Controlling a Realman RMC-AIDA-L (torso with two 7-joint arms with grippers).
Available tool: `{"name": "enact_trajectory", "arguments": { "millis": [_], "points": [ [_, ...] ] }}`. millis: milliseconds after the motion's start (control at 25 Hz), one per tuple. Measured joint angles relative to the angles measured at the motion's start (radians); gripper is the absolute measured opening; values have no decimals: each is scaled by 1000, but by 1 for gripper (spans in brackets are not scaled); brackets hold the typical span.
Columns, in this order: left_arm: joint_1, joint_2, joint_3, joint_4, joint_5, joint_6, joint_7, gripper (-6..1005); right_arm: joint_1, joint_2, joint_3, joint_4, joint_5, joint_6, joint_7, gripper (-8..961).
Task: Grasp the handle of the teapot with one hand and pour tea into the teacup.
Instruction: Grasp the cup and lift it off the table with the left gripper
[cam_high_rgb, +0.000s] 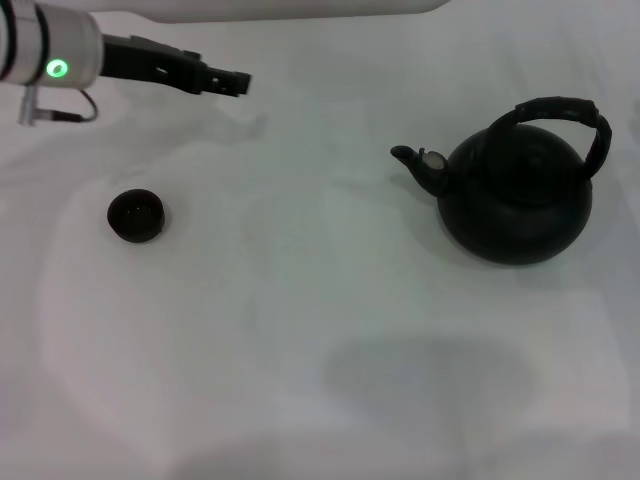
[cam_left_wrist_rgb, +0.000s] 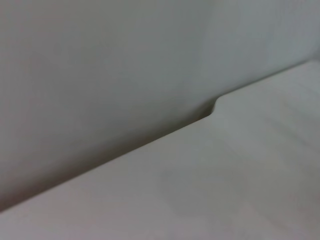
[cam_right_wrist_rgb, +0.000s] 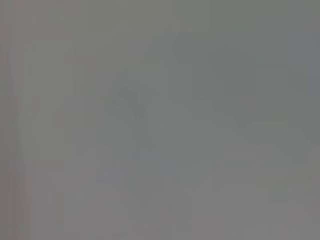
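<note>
Head view. Left gripper (cam_high_rgb: 232, 82): dark, carried on a white arm with a green light, high at the far left of the white table (cam_high_rgb: 300, 330). It reaches toward the middle, holds nothing and touches nothing. Whether its fingers are parted or closed cannot be told here.
Teacup (cam_high_rgb: 137, 216): small, black, upright, mouth up. It sits nearer the robot than the left fingertips and a little to their left, apart from them. Likely set there as the pouring target, clear of the pot.
Teapot (cam_high_rgb: 515, 190): round, black, upright, well apart from the left fingertips, far to their right. Spout (cam_high_rgb: 412, 160) points left, toward the teacup side; the pot's long axis, spout to back, runs left to right.
Handle (cam_high_rgb: 565, 112): black hoop arching over the lid along that same axis, free and ungrasped. Judged well placed for a grasp from above.
Right gripper: not seen.

Left wrist view. Only the bare table (cam_left_wrist_rgb: 240, 190) and a pale wall (cam_left_wrist_rgb: 100, 65) behind its edge; no fingers, no task object.

Right wrist view. Uniform grey field; nothing identifiable. The pour is judged not yet begun.
</note>
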Motion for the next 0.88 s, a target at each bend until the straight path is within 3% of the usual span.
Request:
{"name": "enact_trajectory", "arguments": {
  "millis": [80, 160, 280, 440, 640, 880],
  "points": [
    [27, -10, -76, 83, 148, 42, -69, 878, 5, -1, 0, 2, 0, 2, 0, 869],
    [52, -40, -177, 163, 304, 104, -124, 878, 8, -3, 6, 3, 2, 5, 1, 869],
    [75, -104, -314, 255, 534, 203, -183, 878, 10, -3, 13, 3, 4, 8, 0, 868],
    [98, -173, -412, 340, 705, 315, -212, 878, 14, -2, 14, 3, 5, 13, -2, 868],
    [115, -205, -417, 389, 823, 376, -249, 878, 15, -2, 14, 3, 5, 13, -2, 867],
    [118, -212, -418, 393, 888, 415, -266, 879, 16, -3, 14, 2, 5, 13, -3, 866]
  ]
}}
